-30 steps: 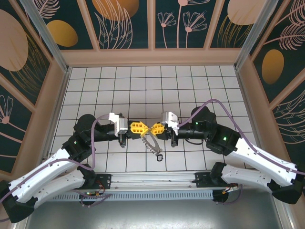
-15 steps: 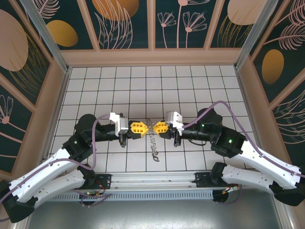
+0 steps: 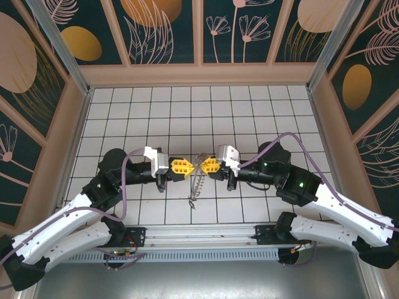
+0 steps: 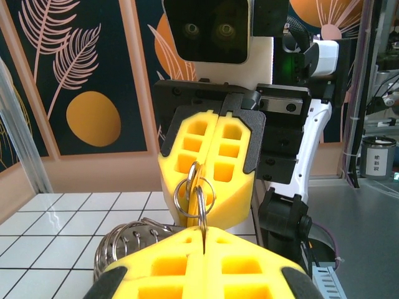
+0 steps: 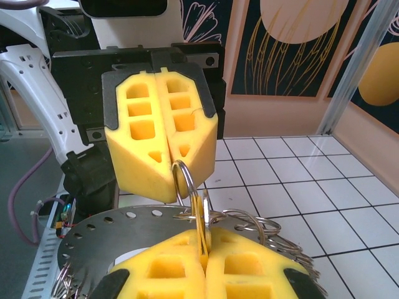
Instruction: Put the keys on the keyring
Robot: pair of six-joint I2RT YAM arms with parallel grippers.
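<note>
Two arms, left arm (image 3: 68, 224) and right arm (image 3: 336, 208), reach in from near tabletop (image 3: 249, 106) edge. Keys (image 3: 196, 185) dangle as chain just on near side of jaws; whether lower end touches tiles, cannot tell. Left jaws and right jaws meet tip to tip above mid tiles, both clamped shut on keyring (image 4: 199, 199) from opposite sides. Beyond, white tiles run to leaf-patterned wall panels (image 3: 162, 31).

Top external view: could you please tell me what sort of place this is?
Probably a robot test cell, not a home: a white gridded floor, aluminium frame posts, and printed leaf-pattern wall panels enclosing it.
</note>
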